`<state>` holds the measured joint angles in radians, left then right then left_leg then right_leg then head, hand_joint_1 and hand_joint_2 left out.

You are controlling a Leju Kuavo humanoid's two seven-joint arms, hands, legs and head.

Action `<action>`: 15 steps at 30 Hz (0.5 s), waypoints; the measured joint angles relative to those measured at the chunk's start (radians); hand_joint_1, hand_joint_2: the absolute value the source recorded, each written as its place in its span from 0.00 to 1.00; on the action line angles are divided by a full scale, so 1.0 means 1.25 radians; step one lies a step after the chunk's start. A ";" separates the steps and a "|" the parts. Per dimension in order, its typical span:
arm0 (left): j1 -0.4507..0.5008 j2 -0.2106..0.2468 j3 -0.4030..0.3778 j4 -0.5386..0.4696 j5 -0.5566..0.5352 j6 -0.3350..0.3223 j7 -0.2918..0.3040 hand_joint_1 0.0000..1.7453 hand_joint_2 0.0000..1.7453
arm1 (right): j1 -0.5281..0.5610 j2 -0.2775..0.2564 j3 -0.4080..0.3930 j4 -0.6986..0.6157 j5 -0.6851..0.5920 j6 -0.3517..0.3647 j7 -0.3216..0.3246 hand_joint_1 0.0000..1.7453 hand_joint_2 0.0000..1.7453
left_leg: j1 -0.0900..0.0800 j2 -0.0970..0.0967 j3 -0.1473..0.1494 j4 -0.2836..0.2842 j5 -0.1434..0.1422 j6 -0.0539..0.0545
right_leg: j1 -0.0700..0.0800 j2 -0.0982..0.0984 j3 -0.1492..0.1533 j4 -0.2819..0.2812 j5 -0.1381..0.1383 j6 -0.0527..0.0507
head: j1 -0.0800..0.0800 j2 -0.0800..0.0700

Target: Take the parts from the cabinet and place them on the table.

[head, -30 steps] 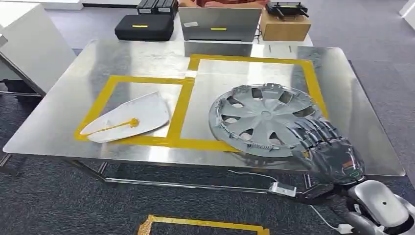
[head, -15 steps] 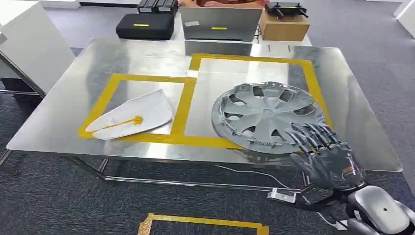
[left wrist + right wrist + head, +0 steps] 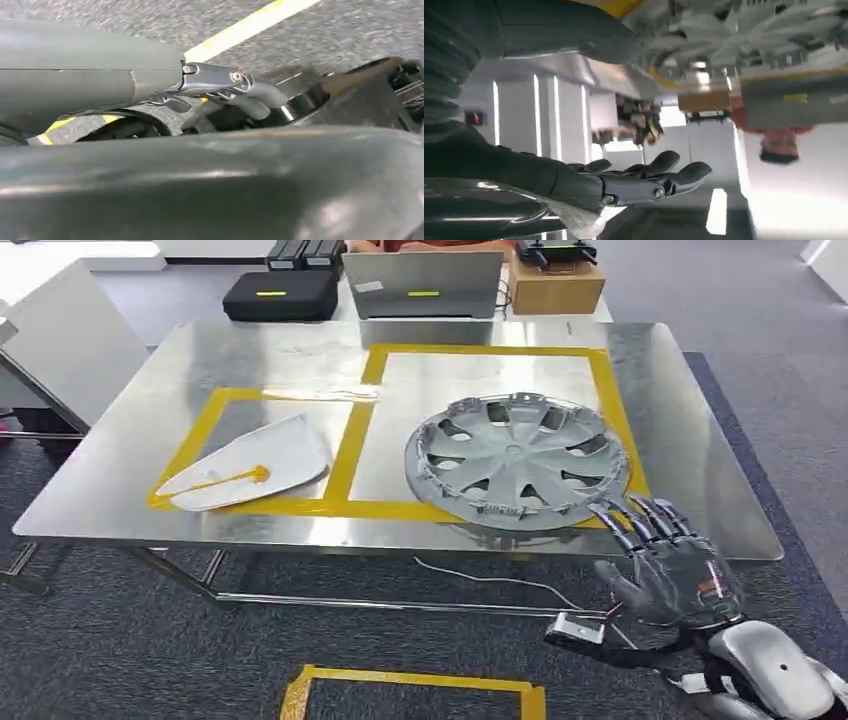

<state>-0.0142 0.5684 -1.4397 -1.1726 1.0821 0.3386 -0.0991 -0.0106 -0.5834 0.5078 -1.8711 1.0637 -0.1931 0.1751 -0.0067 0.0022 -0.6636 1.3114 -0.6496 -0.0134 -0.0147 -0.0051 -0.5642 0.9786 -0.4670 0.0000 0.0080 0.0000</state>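
A silver hubcap [image 3: 518,460] lies flat on the steel table [image 3: 680,420], across the near edge of the right yellow-taped frame. A white curved panel [image 3: 245,468] with a yellow streak lies in the left frame. My right hand [image 3: 670,565] hovers just off the table's front edge, near the hubcap's rim but apart from it, fingers spread and holding nothing. In the right wrist view its dark fingers [image 3: 649,180] are extended, with the hubcap [image 3: 749,30] beyond them. The left wrist view shows part of my left hand [image 3: 225,90] over grey carpet, its pose unclear.
Beyond the table's far edge stand a black case [image 3: 280,295], a grey laptop [image 3: 420,285] and a cardboard box [image 3: 555,285]. A white cabinet [image 3: 50,340] stands at left. A yellow tape frame [image 3: 410,690] marks the floor, a cable lies under the table, and a small device [image 3: 575,628] is mounted on my right arm.
My right hand has let go of the hubcap and drawn back off the table's front edge. The hubcap now lies flat. The camera has shifted slightly.
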 joint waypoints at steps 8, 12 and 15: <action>0.043 0.017 0.002 -0.058 0.180 0.091 -0.126 0.00 0.00 | 0.187 0.099 -0.042 -0.039 -0.418 -0.080 0.005 0.00 0.00 | -0.007 -0.009 0.182 -0.280 0.081 0.025 | 0.002 -0.001 -0.034 0.008 0.039 0.027 | 0.000 0.000; 0.047 0.022 -0.008 -0.082 0.283 0.119 -0.194 0.00 0.00 | 0.276 0.103 -0.041 -0.001 -0.642 -0.189 -0.005 0.00 1.00 | -0.001 -0.001 0.144 -0.286 0.115 0.050 | 0.002 0.002 -0.078 0.091 -0.067 0.041 | 0.004 0.000; 0.052 0.022 -0.019 -0.089 0.336 0.133 -0.248 0.00 0.00 | 0.331 0.103 -0.031 0.047 -0.743 -0.295 0.028 0.00 1.00 | -0.005 0.001 0.111 -0.283 0.135 0.052 | 0.003 0.002 -0.108 0.254 -0.135 0.044 | 0.003 0.000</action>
<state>0.0506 0.5962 -1.4634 -1.2833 1.5023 0.5044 -0.4086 0.4035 -0.4551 0.4689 -1.8119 0.1352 -0.5613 0.2106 -0.0129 0.0031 -0.5251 0.9574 -0.4810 0.0512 -0.0112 -0.0022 -0.6997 1.2965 -0.6363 0.0545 0.0114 0.0000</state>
